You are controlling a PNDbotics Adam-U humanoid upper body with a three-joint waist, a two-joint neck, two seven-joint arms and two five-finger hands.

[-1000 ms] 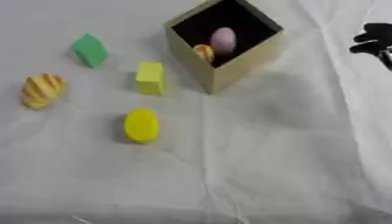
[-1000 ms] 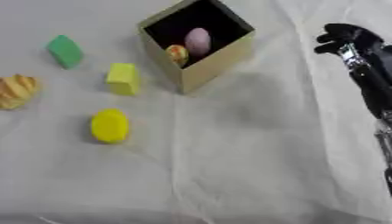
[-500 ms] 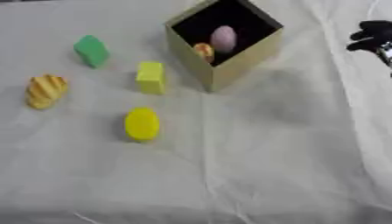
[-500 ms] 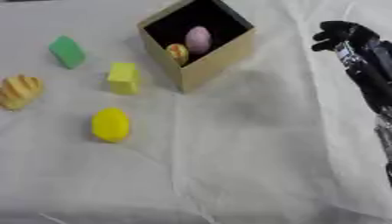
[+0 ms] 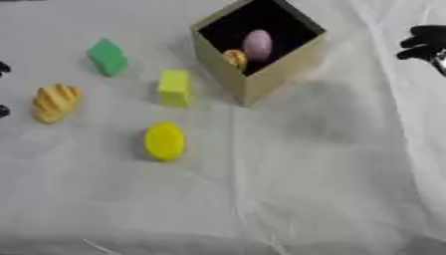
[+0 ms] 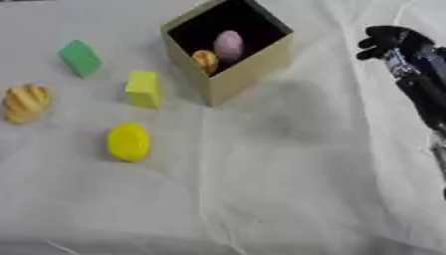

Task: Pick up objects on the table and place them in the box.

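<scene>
A tan open box [image 5: 261,82] stands tilted at the back centre, with a pink egg [image 5: 257,44] and a small orange striped thing [image 5: 233,57] inside. On the white cloth lie a green block [image 5: 107,56], a yellow block [image 5: 174,87], a yellow oval [image 5: 164,141] and a striped bread-like piece [image 5: 54,102]. My right hand [image 6: 390,41] hovers right of the box, fingers loosely bent and holding nothing. Dark tips of my left hand [image 5: 3,67] show at the left edge.
The white cloth [image 6: 287,189] is creased and covers the whole table. The black right forearm [image 6: 424,94] runs down the right edge.
The right hand has hardly moved. Dark tips of the left hand have appeared at the left edge. The objects lie where they were.
</scene>
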